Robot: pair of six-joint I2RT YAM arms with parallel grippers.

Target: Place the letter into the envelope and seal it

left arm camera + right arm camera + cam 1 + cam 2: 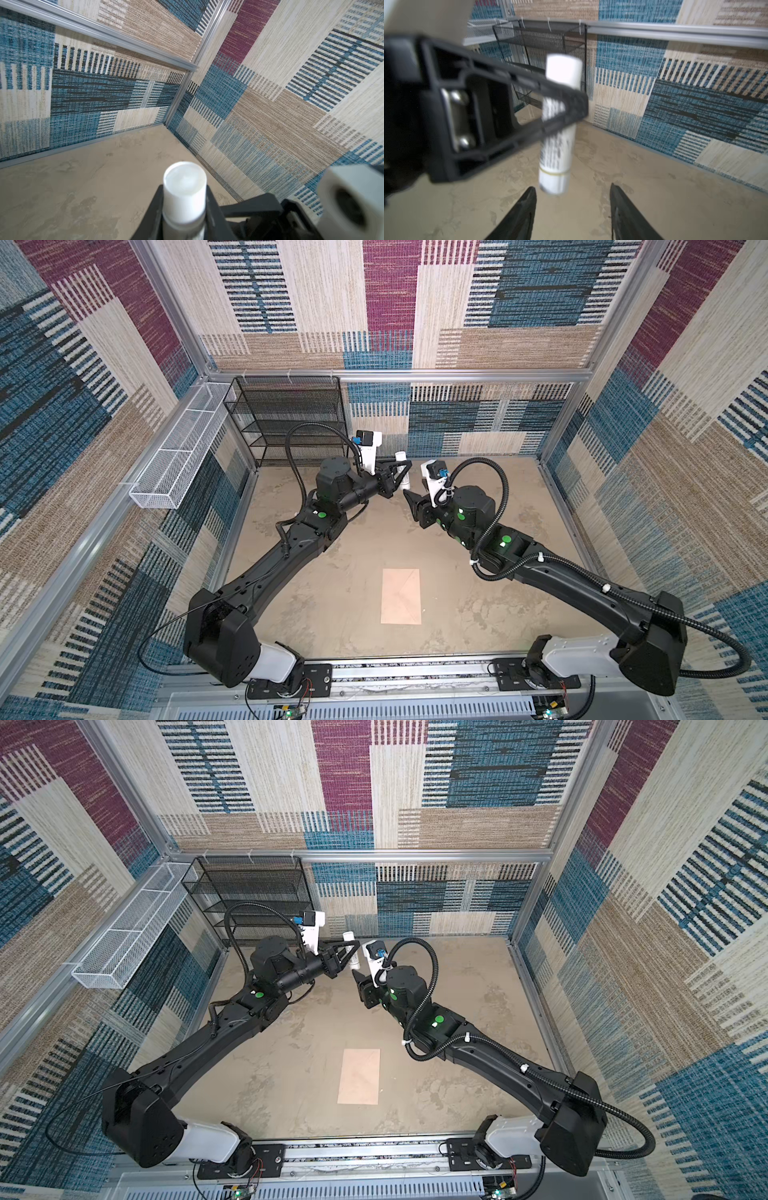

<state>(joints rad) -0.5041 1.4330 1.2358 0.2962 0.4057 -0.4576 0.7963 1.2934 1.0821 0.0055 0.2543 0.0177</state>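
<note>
Finds the envelope (pixel 401 596) flat on the table (pixel 332 614), well apart from both grippers, back toward the arm bases. Grips a white tube (pixel 558 124) upright in the left gripper (pixel 400 475). Spreads the right gripper (pixel 572 187) just beside the tube's lower end. Cannot read the tube's blurred dark print.

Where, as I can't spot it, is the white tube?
In both top views, the left gripper holds the white tube at far centre, beside the right gripper.

patchwork woven walls (pixel 390 302), tan floor (pixel 353 539), black mesh shelf (pixel 291 418) — far wall
</note>
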